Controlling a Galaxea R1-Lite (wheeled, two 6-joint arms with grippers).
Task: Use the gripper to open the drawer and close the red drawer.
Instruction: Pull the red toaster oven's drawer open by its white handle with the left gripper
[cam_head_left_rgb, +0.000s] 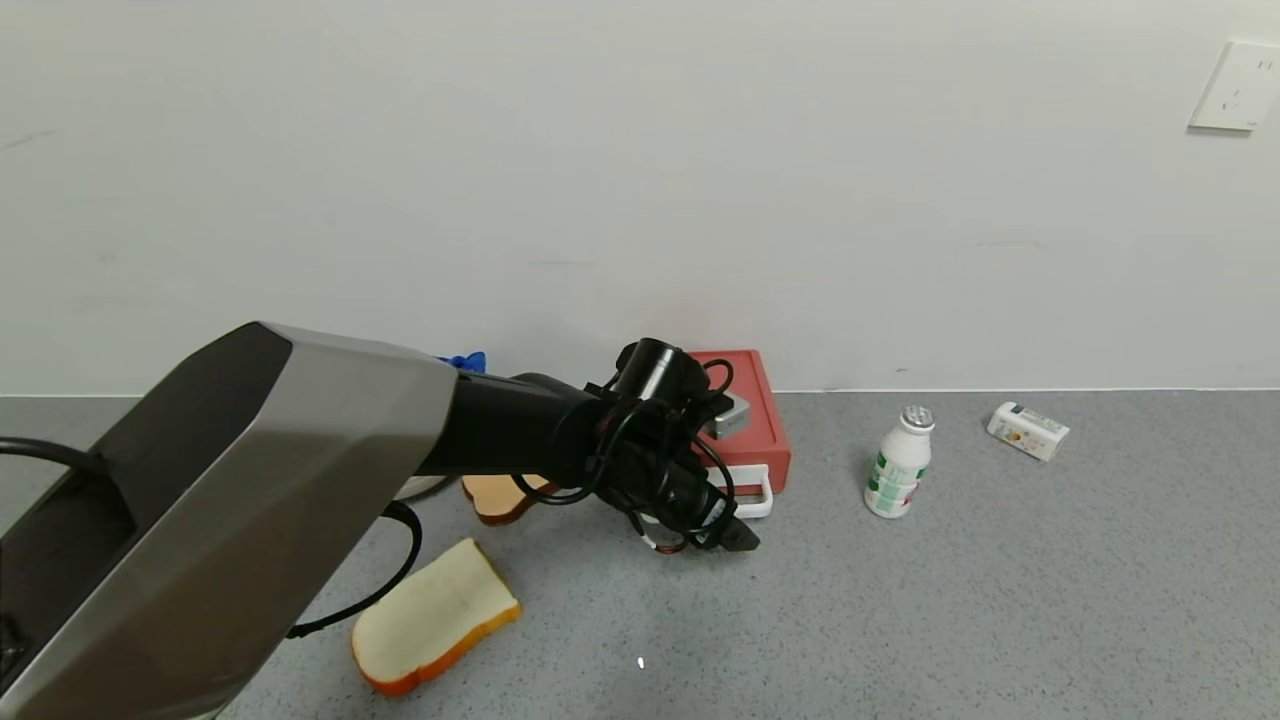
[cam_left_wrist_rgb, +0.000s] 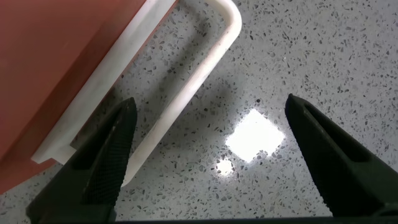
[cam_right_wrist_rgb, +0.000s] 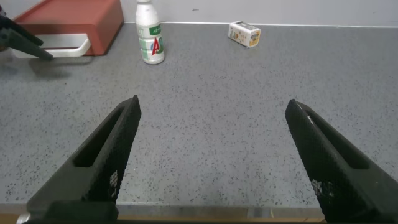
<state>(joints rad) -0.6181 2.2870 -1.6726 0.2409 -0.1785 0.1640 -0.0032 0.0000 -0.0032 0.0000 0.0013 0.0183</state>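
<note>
The salmon-red drawer (cam_head_left_rgb: 760, 415) sits against the wall, its white loop handle (cam_head_left_rgb: 755, 492) facing the front. My left gripper (cam_head_left_rgb: 738, 538) hangs just in front of the handle, low over the counter. In the left wrist view the left gripper (cam_left_wrist_rgb: 208, 134) is open, with the handle (cam_left_wrist_rgb: 205, 65) and the red drawer front (cam_left_wrist_rgb: 56, 62) just beyond its fingers, untouched. The right gripper (cam_right_wrist_rgb: 211, 134) is open and empty over bare counter; it is out of the head view. From there the drawer (cam_right_wrist_rgb: 74, 18) shows far off.
A white bottle (cam_head_left_rgb: 898, 462) stands to the right of the drawer, and a small carton (cam_head_left_rgb: 1027, 430) lies farther right. Two bread slices (cam_head_left_rgb: 435, 618) (cam_head_left_rgb: 500, 497) lie on the grey counter (cam_head_left_rgb: 1000, 600) under the left arm. A blue object (cam_head_left_rgb: 466, 361) sits by the wall.
</note>
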